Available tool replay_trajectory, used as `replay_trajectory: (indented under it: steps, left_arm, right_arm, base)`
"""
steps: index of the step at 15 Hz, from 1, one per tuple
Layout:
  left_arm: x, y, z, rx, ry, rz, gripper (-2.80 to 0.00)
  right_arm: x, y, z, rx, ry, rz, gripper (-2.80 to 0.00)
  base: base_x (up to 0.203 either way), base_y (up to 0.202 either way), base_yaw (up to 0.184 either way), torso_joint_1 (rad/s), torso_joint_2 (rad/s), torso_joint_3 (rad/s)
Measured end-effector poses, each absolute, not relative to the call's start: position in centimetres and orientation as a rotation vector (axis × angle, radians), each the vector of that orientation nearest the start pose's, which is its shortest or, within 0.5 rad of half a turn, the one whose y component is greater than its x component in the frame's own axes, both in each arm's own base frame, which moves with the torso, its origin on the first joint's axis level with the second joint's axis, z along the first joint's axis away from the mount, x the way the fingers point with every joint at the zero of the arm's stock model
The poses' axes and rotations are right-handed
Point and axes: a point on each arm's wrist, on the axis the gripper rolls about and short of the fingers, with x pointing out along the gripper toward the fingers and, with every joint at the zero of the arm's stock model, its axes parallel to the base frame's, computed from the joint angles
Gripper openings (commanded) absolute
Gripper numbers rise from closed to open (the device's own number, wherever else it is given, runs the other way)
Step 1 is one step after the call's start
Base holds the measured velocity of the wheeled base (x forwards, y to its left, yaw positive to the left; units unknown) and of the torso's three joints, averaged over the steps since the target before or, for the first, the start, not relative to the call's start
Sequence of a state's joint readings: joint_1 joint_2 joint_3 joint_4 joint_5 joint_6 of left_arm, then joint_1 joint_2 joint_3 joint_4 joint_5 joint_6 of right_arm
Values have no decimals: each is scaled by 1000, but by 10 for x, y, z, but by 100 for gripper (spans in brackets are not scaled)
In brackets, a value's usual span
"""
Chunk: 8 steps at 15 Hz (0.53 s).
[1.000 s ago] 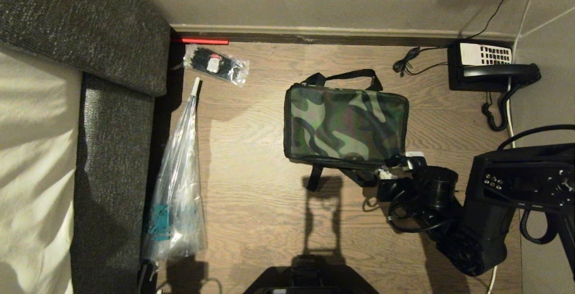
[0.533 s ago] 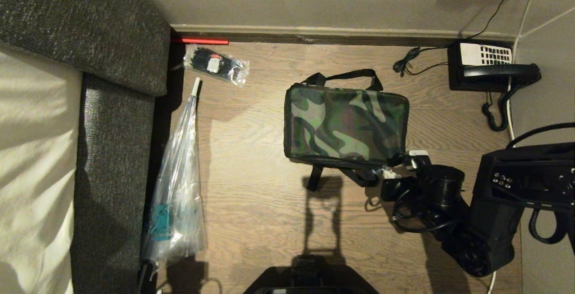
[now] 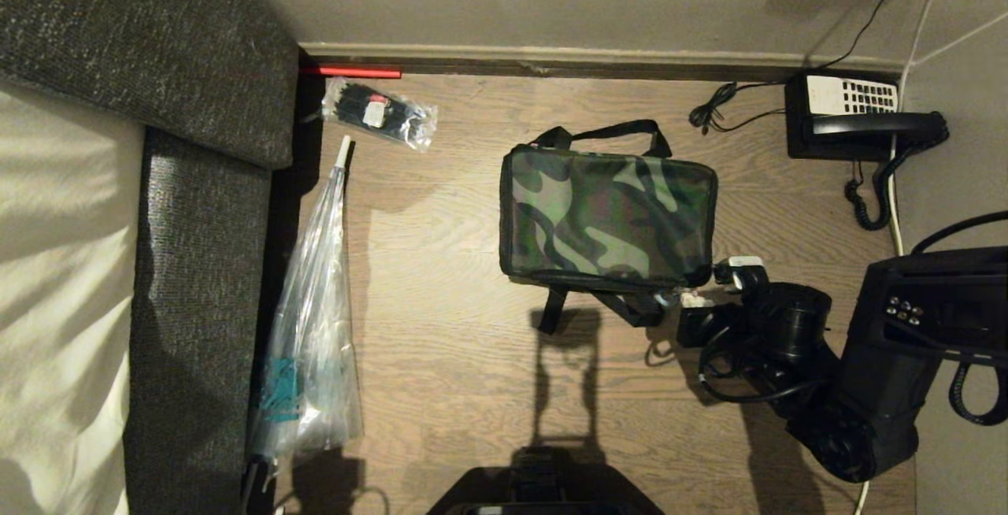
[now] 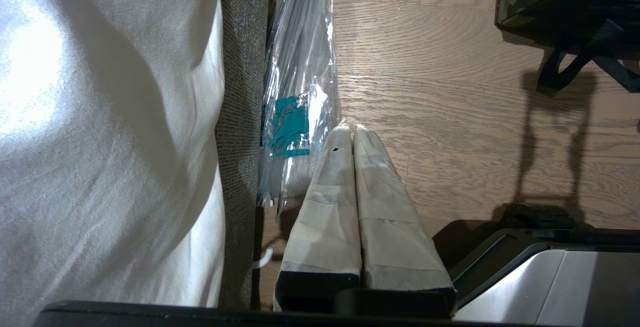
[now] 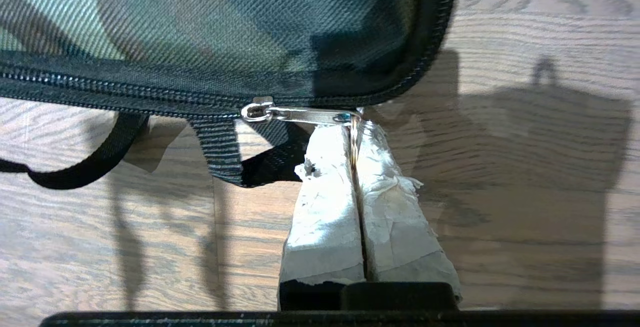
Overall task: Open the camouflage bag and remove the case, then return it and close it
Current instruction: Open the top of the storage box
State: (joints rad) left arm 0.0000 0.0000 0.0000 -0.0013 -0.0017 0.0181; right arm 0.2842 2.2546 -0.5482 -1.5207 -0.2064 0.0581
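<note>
right end effector (image 5: 354, 132) pinched the zipper pull (image 5: 300, 114) of the camouflage bag (image 3: 606, 212).
only the right wrist view showed that pinch; left end effector (image 4: 353, 134) pressed together.

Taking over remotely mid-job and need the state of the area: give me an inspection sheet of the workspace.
Surface: wooden floor, bag lying flat on it.
Job's things: camouflage bag zipped shut along the edge in view; metal zipper pull near its corner; case not seen.
Clutter: folded clear plastic umbrella and a small plastic packet by the sofa; red strip at the skirting.
Grippers: right tool shut on the ring at the end of the zipper pull; left tool shut, empty, parked near the umbrella.
Cables: black cord and coiled handset cord by the telephone.
Surroundings: grey sofa, wall.
</note>
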Motion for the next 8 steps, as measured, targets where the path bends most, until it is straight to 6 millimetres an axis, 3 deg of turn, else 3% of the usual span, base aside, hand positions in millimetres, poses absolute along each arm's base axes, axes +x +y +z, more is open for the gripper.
replay_trajectory:
  steps: [8]
  left_arm:
    - [-23, 0, 76, 18, -1, -2, -280]
  right_arm:
    - [322, 82, 37, 14, 182, 47, -280]
  base:
    - [0, 0, 0, 0, 0, 0]
